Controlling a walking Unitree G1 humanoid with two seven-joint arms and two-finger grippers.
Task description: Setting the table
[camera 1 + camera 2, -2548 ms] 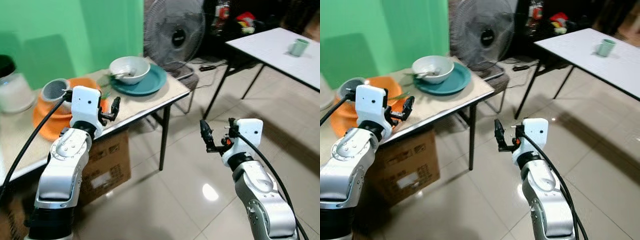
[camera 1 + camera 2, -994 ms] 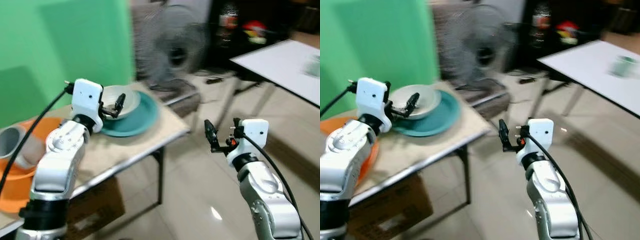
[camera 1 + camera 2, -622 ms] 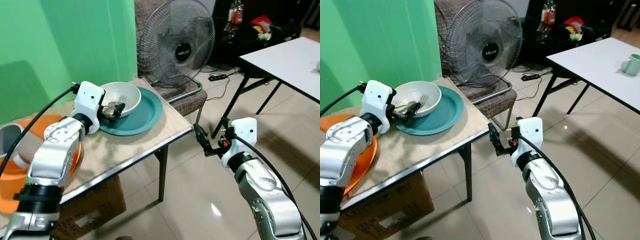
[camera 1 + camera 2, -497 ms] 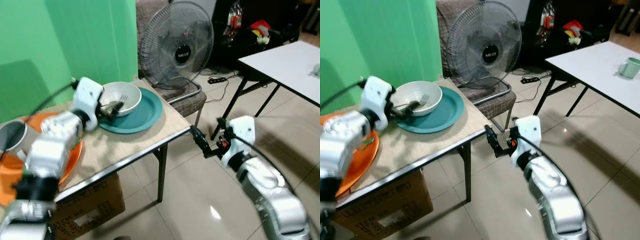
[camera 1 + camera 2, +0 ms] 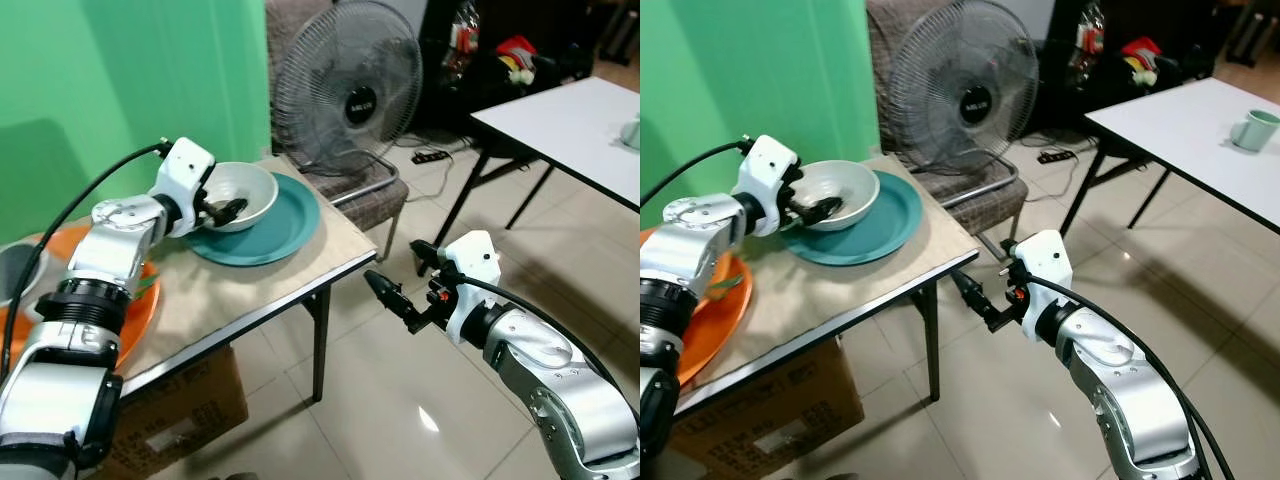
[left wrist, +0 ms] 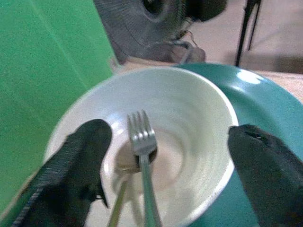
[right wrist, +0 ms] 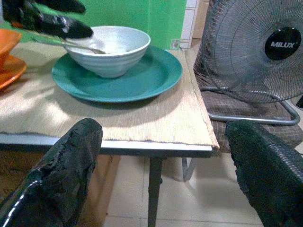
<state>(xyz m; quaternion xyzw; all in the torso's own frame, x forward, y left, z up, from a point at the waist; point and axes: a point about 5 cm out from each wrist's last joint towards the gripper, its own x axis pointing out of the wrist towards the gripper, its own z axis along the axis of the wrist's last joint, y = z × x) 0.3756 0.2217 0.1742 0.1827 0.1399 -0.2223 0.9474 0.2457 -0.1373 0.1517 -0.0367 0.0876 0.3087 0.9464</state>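
Your left gripper (image 6: 163, 177) hangs wide open over the white bowl (image 5: 240, 193) on the teal plate (image 5: 285, 225), straddling the fork (image 6: 143, 161) inside, so closing off-centre could tip the bowl, while your right gripper (image 5: 392, 296), also open, idles off the table edge (image 5: 300, 295).

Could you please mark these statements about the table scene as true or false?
1. The white bowl sits on the teal plate. True.
2. The bowl is empty. False: a fork and a spoon lie in it.
3. The left gripper has open fingers on either side of the bowl. True.
4. The right gripper grips the plate. False: it is open, off the table edge.
5. A fan stands behind the table. True.
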